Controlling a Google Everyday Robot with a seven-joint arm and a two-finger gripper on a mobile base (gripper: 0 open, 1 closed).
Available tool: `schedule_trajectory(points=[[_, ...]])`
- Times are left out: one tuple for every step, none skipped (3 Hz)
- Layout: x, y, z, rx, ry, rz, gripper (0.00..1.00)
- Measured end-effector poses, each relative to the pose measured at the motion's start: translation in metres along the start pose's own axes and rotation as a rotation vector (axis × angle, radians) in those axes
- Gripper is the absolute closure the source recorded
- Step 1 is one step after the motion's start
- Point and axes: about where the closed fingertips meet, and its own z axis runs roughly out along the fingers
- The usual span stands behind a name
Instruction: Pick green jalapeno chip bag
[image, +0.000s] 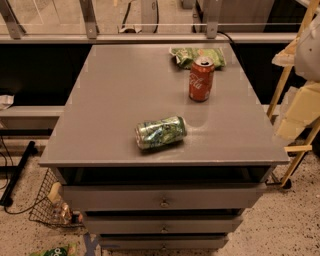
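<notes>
The green jalapeno chip bag (186, 56) lies crumpled at the back right of the grey table top (115, 100). Its right part sits just behind the upright red Coca-Cola can (201, 78). My gripper (296, 116) shows as pale cream parts at the right edge of the camera view. It is off the table's right side, nearer the front than the bag, and touches nothing on the table.
A dented green-and-silver soda can (160, 132) lies on its side near the table's front middle. Drawers (163, 200) sit under the top. A wooden stand (287, 75) is at the right and a wire basket (49, 202) on the floor at the left. A rail (150, 36) runs behind.
</notes>
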Motion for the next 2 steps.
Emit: schedule_trajectory(points=[[0.000,0.000,0.000,0.000,0.000,0.000,0.00],[-0.006,-0.016,0.006,0.023,-0.024,-0.016,0.00]])
